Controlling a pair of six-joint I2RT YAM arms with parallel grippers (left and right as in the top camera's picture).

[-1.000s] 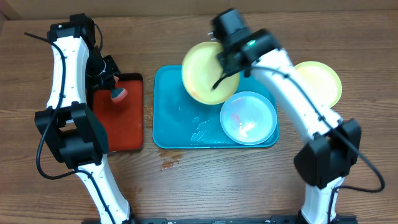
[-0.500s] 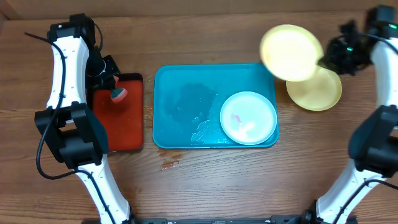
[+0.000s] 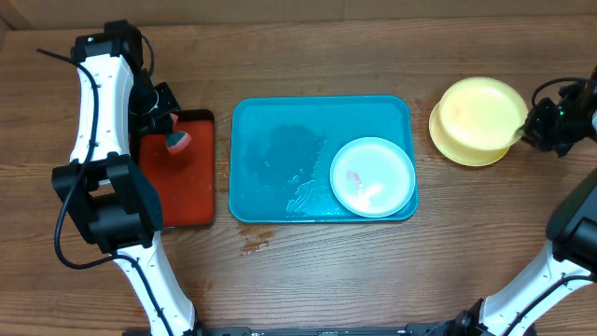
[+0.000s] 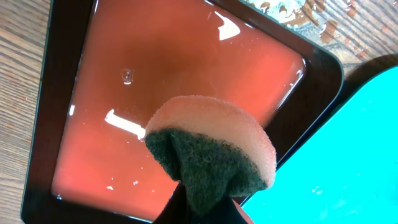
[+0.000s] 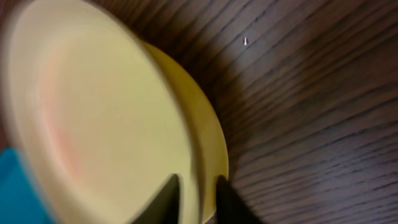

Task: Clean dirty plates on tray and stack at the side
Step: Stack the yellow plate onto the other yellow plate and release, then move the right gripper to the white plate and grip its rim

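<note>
You have three plates: one pale plate (image 3: 372,177) sits on the blue tray (image 3: 280,159), two yellow-green plates (image 3: 478,119) are stacked on the table beside it. Your right gripper (image 3: 524,127) is letting go of the top plate's rim; your left gripper (image 3: 164,131) is closed on one sponge (image 4: 211,146) above the red tray (image 3: 177,187).

overhead cam straight down on the turquoise tray (image 3: 280,159), left wrist cam tight over red tray (image 4: 186,68) beside it, right wrist cam close on stacked plates (image 5: 112,124), both spots also overhead

No readable text, label, brand, number or sign anywhere in overhead or either wrist view.
</note>
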